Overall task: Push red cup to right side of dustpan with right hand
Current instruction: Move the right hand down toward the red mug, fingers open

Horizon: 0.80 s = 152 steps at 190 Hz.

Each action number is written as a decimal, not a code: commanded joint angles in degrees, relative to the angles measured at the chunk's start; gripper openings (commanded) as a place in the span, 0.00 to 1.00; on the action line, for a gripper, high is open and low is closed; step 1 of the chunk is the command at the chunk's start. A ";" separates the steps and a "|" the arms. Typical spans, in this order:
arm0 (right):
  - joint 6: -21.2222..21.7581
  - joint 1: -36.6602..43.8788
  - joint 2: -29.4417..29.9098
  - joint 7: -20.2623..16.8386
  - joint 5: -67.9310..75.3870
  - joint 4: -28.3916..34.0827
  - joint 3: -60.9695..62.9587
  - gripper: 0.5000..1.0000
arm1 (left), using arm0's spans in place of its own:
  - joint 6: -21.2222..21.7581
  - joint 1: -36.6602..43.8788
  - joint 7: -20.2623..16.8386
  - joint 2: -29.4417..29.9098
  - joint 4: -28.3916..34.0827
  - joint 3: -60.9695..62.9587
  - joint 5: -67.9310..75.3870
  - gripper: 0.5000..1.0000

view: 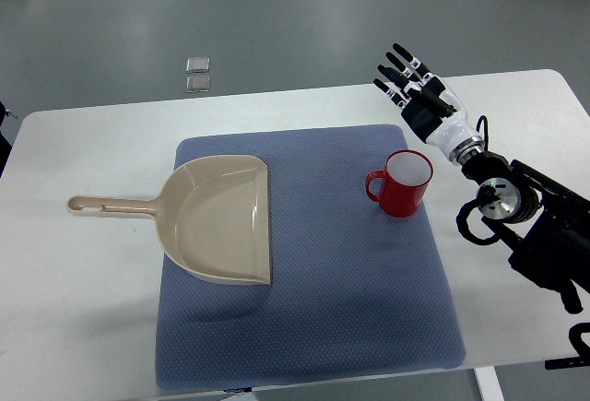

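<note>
Already the red cup (405, 183) stands upright on the blue mat (350, 309), well to the right of the dustpan (221, 221). Beyond it the right hand (417, 88) hovers, fingers spread, touching nothing; little pushing seems left.

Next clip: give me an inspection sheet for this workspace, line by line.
Surface: white table with a blue-grey mat lying on it.
Job's things: red cup upright on the mat, handle toward the dustpan; beige dustpan on the mat's left part, handle out over the table; the two are apart.
Clutter: nothing seen on the table.
Grippers: right hand above the table behind the cup, fingers spread, holding nothing; left just showing at the left edge of the view.
Cables: black cable loop at the right forearm.
Surroundings: grey floor; two small clear squares on it.
</note>
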 commanded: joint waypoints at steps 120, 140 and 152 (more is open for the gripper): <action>13.20 -0.17 -10.08 2.72 -26.89 2.54 -1.58 0.87 | -0.02 0.00 0.00 0.00 -0.09 0.01 0.00 1.00; 13.20 -0.17 -13.25 5.01 -33.84 2.63 -1.67 0.87 | -0.02 0.00 0.00 0.00 0.00 0.01 0.00 1.00; 13.20 -0.17 -15.36 6.94 -37.27 2.63 -1.67 0.87 | -0.02 0.00 0.00 0.00 -0.09 -0.07 0.00 1.00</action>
